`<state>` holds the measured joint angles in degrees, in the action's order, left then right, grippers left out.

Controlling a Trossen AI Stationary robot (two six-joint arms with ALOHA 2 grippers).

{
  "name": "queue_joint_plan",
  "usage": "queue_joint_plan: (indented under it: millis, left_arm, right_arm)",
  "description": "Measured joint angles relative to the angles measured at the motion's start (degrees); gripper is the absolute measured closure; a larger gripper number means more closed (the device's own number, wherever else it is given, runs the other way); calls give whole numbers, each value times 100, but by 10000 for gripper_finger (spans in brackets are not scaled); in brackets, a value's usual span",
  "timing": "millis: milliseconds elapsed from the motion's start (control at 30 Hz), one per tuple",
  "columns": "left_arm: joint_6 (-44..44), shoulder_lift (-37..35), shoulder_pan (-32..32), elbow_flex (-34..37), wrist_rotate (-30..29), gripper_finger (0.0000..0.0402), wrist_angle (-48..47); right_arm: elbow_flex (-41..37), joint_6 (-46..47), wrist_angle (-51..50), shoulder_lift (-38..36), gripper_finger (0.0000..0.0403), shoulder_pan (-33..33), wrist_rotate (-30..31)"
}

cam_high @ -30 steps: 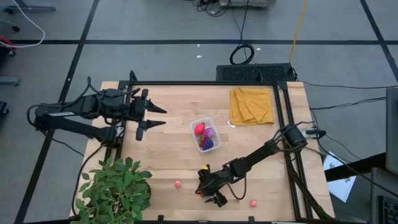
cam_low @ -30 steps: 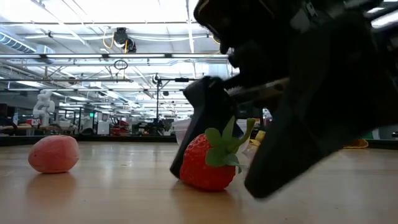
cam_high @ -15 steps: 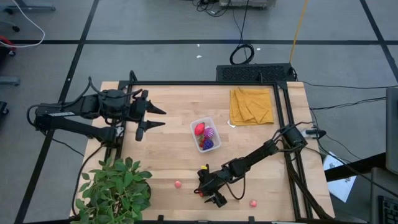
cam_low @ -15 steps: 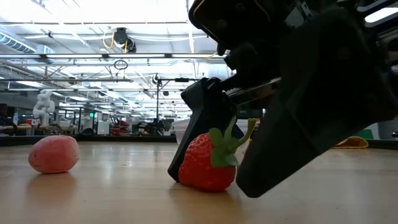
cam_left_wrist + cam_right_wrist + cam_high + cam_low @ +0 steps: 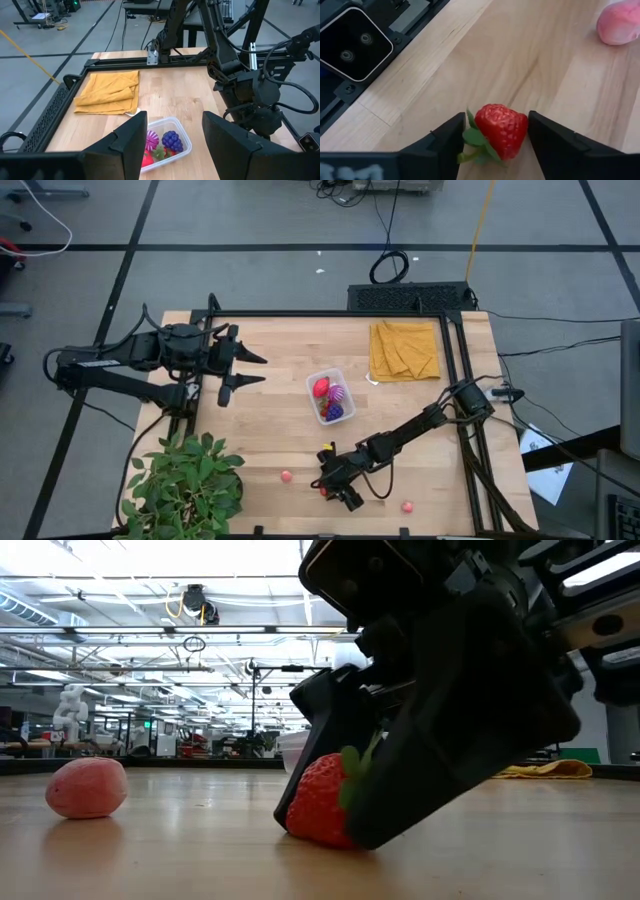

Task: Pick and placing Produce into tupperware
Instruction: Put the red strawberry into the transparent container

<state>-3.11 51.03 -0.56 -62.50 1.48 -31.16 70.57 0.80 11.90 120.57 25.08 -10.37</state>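
Observation:
A red strawberry [image 5: 502,130] with a green stem lies on its side on the wood near the table's near edge [image 5: 312,812]. My right gripper [image 5: 335,488] is low over it and closing on it [image 5: 496,125]. The clear tupperware [image 5: 311,383] stands mid-table, holding a red strawberry, a spiky magenta fruit and purple grapes [image 5: 171,140]. A pink piece [image 5: 286,476] lies on the table to the left of the strawberry. Another [image 5: 407,506] lies to its right. My left gripper [image 5: 245,370] hangs open over the table's left part, touching nothing. My right gripper has the strawberry's body [image 5: 520,125] between its two fingers, one on each side. The leafy stem end [image 5: 470,137] lies against one finger [image 5: 452,142]. The fingers slant down from the table's right. The strawberry's underside is on the wood [image 5: 320,838].
A leafy potted plant [image 5: 185,485] fills the near-left corner. A folded mustard-yellow cloth [image 5: 405,348] lies at the far right. A black frame rail [image 5: 330,313] borders the table. Bare wood lies between the tupperware and the strawberry.
My right gripper is closing its fingers in on the strawberry: in the low view the near finger has swung across and now covers the berry's right half and stem. The strawberry has stayed on the table.

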Motion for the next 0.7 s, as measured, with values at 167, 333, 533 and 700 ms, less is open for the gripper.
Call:
queue_joint_plan:
  millis: [167,333,533,700]
  left_arm:
    - [-4,0,0,0,-1,206,2]
    - [-17,-1,0,0,-2,206,9]
    - [-15,1,0,0,-2,206,16]
    - [-13,0,0,0,-2,206,10]
  right_arm:
    - [-2,-111,-9,-13,219,-9,22]
    - [-11,-221,-110,-142,235,-13,432]
    - [-11,-350,-297,-443,239,-28,660]
    - [-11,-790,-790,-882,240,-34,1282]
